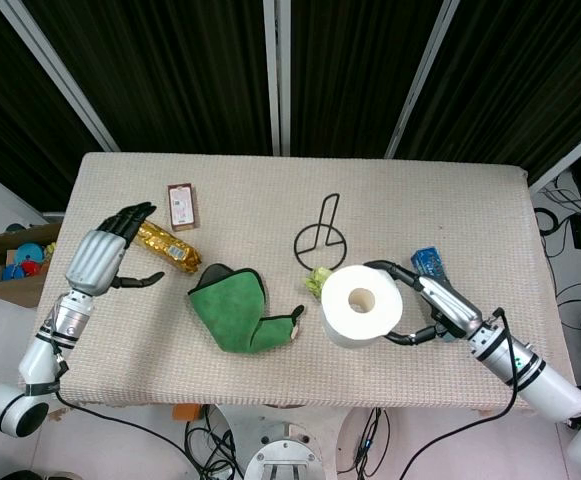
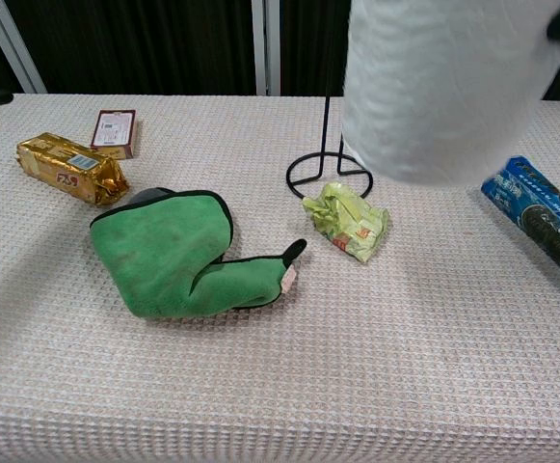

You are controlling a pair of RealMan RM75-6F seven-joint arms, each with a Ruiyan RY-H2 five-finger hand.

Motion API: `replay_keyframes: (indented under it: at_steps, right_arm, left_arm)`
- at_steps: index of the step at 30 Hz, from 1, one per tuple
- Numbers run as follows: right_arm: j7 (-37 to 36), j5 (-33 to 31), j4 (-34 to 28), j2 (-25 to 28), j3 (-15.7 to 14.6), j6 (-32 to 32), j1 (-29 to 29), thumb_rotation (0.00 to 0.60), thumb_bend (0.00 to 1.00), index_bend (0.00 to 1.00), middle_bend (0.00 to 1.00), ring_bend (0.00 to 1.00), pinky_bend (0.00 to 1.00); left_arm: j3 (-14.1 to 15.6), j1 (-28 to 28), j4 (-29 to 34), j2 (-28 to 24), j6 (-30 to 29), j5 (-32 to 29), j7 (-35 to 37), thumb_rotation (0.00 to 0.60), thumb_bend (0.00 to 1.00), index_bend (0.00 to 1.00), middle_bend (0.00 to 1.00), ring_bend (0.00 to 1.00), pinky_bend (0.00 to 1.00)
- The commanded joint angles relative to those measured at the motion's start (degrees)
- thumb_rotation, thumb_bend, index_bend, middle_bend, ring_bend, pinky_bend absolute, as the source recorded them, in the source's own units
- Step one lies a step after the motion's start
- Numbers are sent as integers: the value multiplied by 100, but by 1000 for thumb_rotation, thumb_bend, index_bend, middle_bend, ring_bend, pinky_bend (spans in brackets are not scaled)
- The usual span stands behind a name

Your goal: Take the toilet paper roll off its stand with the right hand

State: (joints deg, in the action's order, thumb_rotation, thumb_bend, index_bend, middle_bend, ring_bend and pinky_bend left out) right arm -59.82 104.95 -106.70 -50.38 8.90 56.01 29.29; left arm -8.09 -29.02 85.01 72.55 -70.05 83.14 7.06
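Note:
The white toilet paper roll [image 1: 361, 304] hangs in the air, off the black wire stand [image 1: 322, 238], and my right hand [image 1: 432, 303] grips it from the right side. In the chest view the roll [image 2: 443, 87] fills the upper right, above and in front of the stand [image 2: 326, 145], and only a dark bit of a finger shows at the top right corner. The stand's post is bare and upright on its ring base. My left hand [image 1: 110, 251] hovers open at the table's left, holding nothing.
A green cloth [image 1: 232, 309] lies mid-table, with a crumpled yellow-green wrapper [image 2: 349, 222] by the stand's base. A gold packet [image 1: 168, 246] and a small brown box [image 1: 181, 205] sit at the left. A blue biscuit pack [image 2: 542, 219] lies at the right.

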Motion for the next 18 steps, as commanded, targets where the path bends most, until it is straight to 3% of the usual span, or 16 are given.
replay_keyframes:
  at_steps: [1,7,18]
  right_arm:
    - [-239,366,444,-38,-482,-259,247,600,305,473,426,279,253]
    - [-188,447,869,-507,-901,-314,442,600,305,474,426,277,255]
    - [474,352,1499,-1340,-1237,-255,688,600,302,478,406,279,249]
  left_arm:
    - [18,-20,-93,86,18,16,7,433,159,71,62,100,228]
    - [3,-27,-258,200,-79,75,0,429,159,71,63,99,228]
    - [18,59,-699,371,-339,170,118,432,165,71,63,99,228]
